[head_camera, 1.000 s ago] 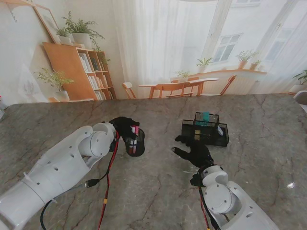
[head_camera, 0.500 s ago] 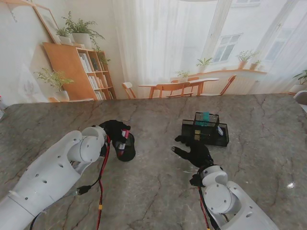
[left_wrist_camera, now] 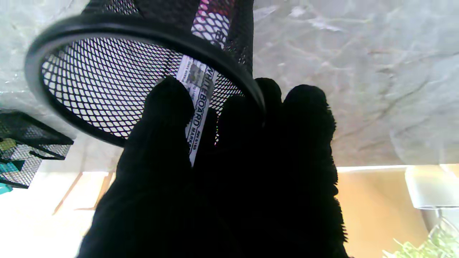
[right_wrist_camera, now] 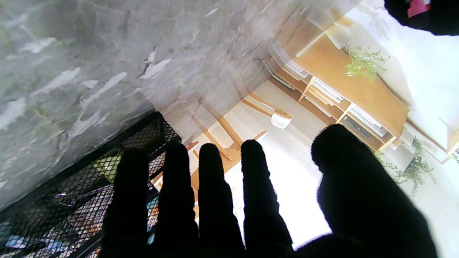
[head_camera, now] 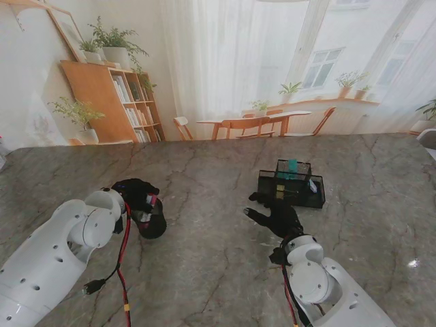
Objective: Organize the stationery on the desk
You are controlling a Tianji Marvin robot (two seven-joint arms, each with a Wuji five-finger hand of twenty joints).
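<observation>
The left hand (head_camera: 135,197) grips the mesh pen cup (left_wrist_camera: 143,71), its fingers hiding most of the marker (left_wrist_camera: 198,104) inside. The right hand (head_camera: 276,216) lies spread, holding nothing, fingertips near the mesh tray (head_camera: 291,185).

The left hand (left_wrist_camera: 229,172) is covering most of the whiteboard marker (left_wrist_camera: 199,107) and part of the mesh pen cup (left_wrist_camera: 107,86); the organizer tray (right_wrist_camera: 71,211) is running off the frame, its contents blurring.

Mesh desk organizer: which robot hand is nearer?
Right. The right robot hand sits open just in front of the mesh desk organizer; the left robot hand is far off to the left, gripping the pen cup.
</observation>
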